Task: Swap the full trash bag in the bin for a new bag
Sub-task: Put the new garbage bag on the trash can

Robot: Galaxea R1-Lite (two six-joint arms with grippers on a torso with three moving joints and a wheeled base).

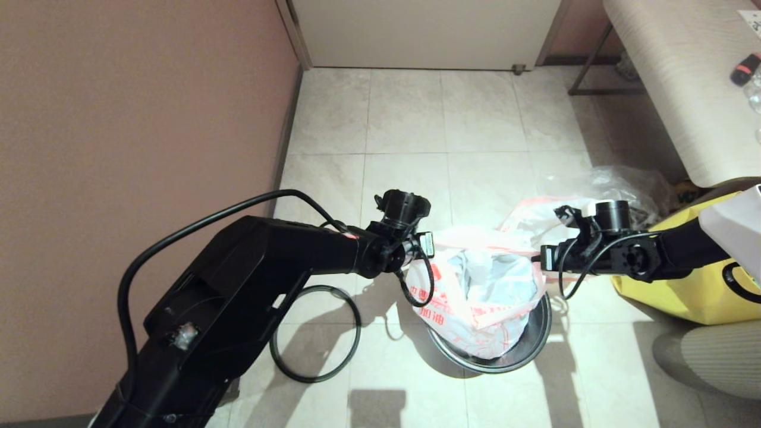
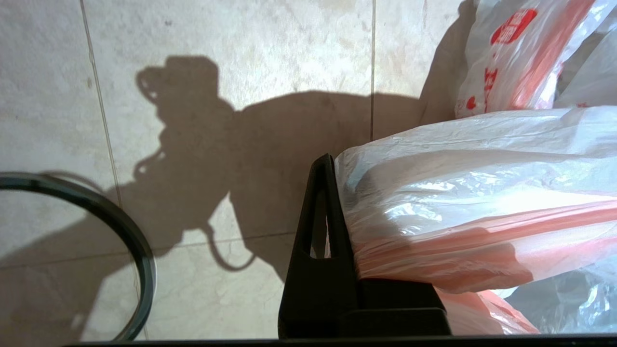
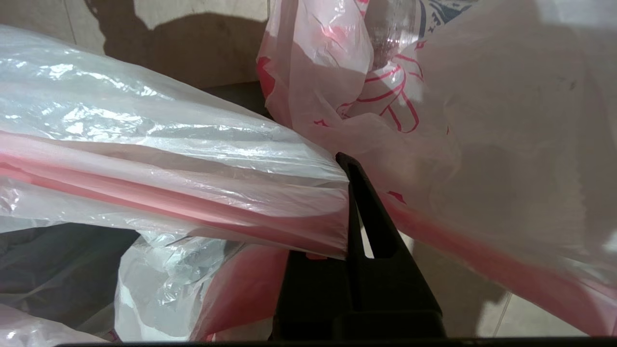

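Note:
The new bag (image 1: 475,291) hangs with its mouth stretched between both grippers, its white film and red print sagging into the dark bin (image 1: 526,351). My left gripper (image 1: 423,249) is shut on the pink rim at the bin's left side; the left wrist view shows that gripper (image 2: 337,193) pinching the bunched film (image 2: 458,217). My right gripper (image 1: 544,258) is shut on the opposite rim, as the right wrist view's gripper (image 3: 344,193) confirms. The full trash bag (image 1: 535,211) lies on the floor just behind the right gripper, a bottle showing through it (image 3: 385,43).
The bin's grey ring (image 1: 315,333) lies on the tiles left of the bin, also in the left wrist view (image 2: 140,270). A clear bag (image 1: 624,181) and a big yellow bag (image 1: 672,285) sit at the right. A bench (image 1: 684,89) stands behind, a wall (image 1: 148,119) at left.

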